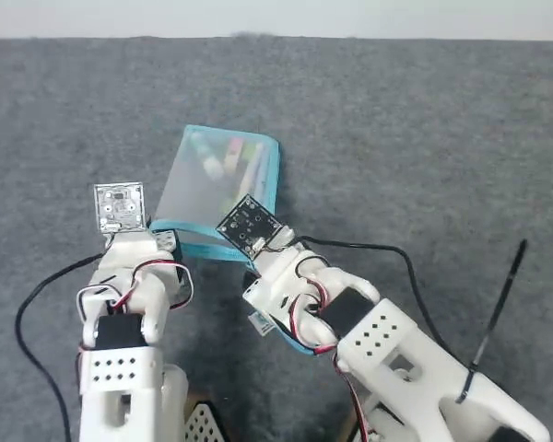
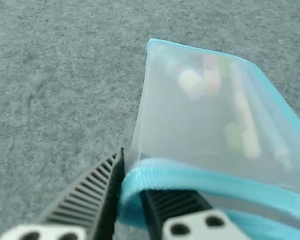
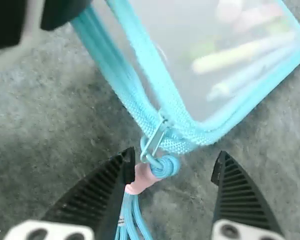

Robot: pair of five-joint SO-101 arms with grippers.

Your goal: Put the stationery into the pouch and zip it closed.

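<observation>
Frosted, see-through pouch (image 1: 217, 189), edged all round in turquoise, zip tape in the same turquoise. Inside it, stationery (image 1: 232, 158) in soft green, pink, yellow and white. Silver zip pull (image 3: 153, 142), with a turquoise cord (image 3: 166, 166) and a pale pink bead (image 3: 138, 179). Mottled grey bench (image 1: 424, 138), finely speckled. Black, ribbed fingers on left hand (image 2: 131, 185) and right hand (image 3: 175, 160), white at the base. White left arm (image 1: 124, 368) and right arm (image 1: 405, 359), dotted with small holes, black motor blocks; red, white and black wires (image 1: 304, 318).
</observation>
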